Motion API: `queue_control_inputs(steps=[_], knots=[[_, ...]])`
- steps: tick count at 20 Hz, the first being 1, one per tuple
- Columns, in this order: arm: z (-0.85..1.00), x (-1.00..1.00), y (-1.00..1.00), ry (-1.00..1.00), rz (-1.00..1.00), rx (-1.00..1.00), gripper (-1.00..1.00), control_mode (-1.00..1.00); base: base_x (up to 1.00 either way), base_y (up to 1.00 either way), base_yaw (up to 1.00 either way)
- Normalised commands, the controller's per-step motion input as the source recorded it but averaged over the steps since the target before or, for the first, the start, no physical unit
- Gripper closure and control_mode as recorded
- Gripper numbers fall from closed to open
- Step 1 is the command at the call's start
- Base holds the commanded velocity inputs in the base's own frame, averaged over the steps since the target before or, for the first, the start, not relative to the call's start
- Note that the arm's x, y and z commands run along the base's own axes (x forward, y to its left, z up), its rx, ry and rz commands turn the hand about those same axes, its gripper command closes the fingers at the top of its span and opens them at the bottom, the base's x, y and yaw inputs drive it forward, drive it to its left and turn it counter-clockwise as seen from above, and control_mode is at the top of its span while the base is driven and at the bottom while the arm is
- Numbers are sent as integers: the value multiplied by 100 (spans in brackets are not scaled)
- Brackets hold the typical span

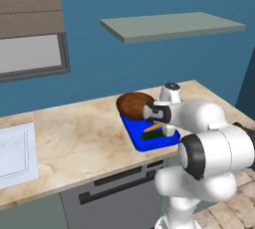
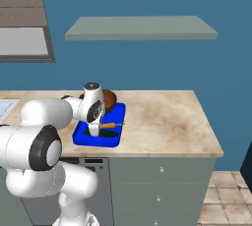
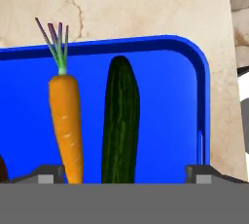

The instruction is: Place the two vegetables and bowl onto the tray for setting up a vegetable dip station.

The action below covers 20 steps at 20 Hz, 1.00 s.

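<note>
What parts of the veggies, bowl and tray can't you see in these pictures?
- Carrot and cucumber: hand view, lower ends hidden behind the gripper.
- Bowl: left base view, right edge hidden behind the arm, so how it sits on the tray is unclear.
- Tray: right base view, middle hidden by the hand.
</note>
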Motion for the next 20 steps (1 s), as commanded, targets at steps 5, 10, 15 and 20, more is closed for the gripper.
queue_control_inputs(steps=[5, 10, 15, 20], knots=[[65, -36, 0, 1, -3, 0, -100, -100, 0, 0, 0], [33, -32, 23, 0, -5, 6, -100, -100, 0, 0, 0], [37, -49, 66, 0, 0, 1, -100, -100, 0, 0, 0], [9, -66, 81, 0, 4, 0, -100, -100, 0, 0, 0]])
